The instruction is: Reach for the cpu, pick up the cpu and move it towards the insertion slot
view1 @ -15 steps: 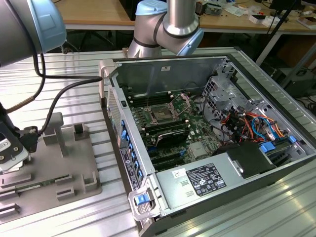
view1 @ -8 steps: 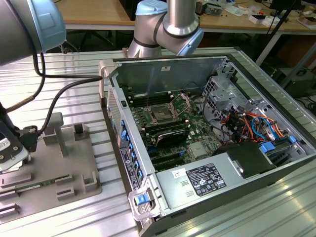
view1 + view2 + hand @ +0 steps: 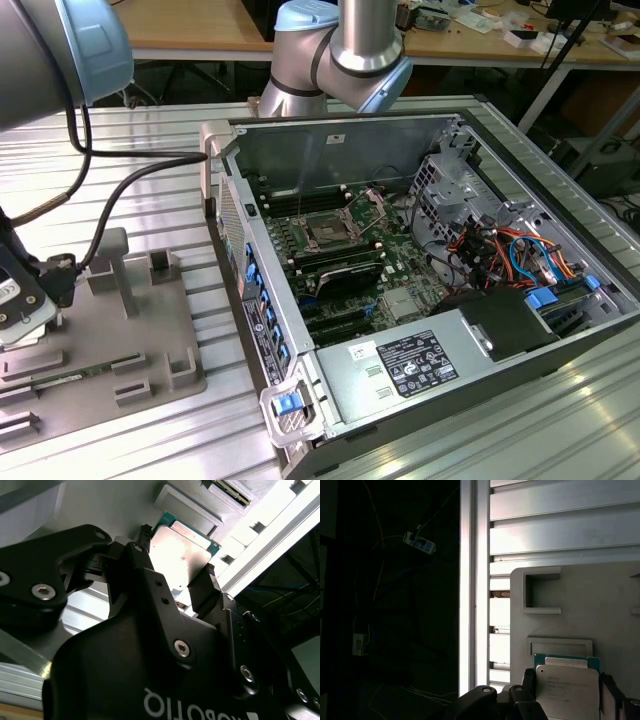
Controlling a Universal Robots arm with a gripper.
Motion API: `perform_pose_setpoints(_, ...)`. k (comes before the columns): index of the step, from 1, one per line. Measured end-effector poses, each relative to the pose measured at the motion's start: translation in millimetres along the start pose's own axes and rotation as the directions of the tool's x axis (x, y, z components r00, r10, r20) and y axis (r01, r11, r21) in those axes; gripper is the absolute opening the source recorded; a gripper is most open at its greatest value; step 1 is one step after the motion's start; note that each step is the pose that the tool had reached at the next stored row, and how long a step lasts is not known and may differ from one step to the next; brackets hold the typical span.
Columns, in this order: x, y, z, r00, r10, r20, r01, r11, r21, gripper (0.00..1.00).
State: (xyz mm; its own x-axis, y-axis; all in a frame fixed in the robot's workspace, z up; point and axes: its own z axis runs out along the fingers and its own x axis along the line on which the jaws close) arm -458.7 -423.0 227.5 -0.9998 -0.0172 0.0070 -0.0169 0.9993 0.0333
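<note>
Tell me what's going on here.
A robot arm's gripper is closed on the cpu, its fingers against two opposite edges, over the grey tray at the exterior view's left. The insertion slot lies inside the open computer case, well off to the exterior view's right of the tray. Whether the cpu has lifted off the tray is unclear.

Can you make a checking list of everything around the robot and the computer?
Surface: ribbed metal table with a grey tray on it.
Job's things: cpu at the tray; insertion slot inside the open computer case.
Clutter: memory stick in the tray; papers and odds and ends on the desks behind; power strip and cables on the floor.
Grippers: tool shut on the cpu's sides.
Cables: black cable running from the arm; coloured wires inside the case.
Surroundings: desks behind.
</note>
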Motion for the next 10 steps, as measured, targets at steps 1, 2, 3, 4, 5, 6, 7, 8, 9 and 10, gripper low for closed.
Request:
perform_pose_setpoints(1,0.0,0.0,-0.2,1.0,0.0,0.0,0.0,1.0,0.0,0.55)
perform_pose_setpoints(2,0.0,0.0,-0.5,1.0,0.0,0.0,0.0,1.0,0.0,0.55)
perform_pose_setpoints(3,0.0,0.0,-0.8,1.0,0.0,0.0,0.0,1.0,0.0,0.55)
perform_pose_setpoints(4,0.0,0.0,-1.0,1.0,0.0,-0.0001,0.0,1.0,0.0,0.55)
perform_pose_setpoints(5,0.0,0.0,-1.4,1.0,0.0,0.0,0.0,1.0,0.0,0.55)
perform_pose_setpoints(6,0.0,0.0,-1.6,1.0,0.0,0.0,0.0,1.0,0.0,0.55)
perform_pose_setpoints(7,0.0,0.1,-1.7,1.0,0.0,0.0001,0.0,1.0,-0.0001,0.55)
perform_pose_setpoints(8,0.0,0.1,-1.8,1.0,0.0,0.0001,0.0,1.0,-0.0001,0.55)
perform_pose_setpoints(9,0.0,0.1,-2.6,1.0,0.0,-0.0001,0.0,1.0,0.0001,0.55)
perform_pose_setpoints(10,0.0,0.1,-3.2,1.0,0.0,-0.0001,0.0,1.0,0.0,0.55)
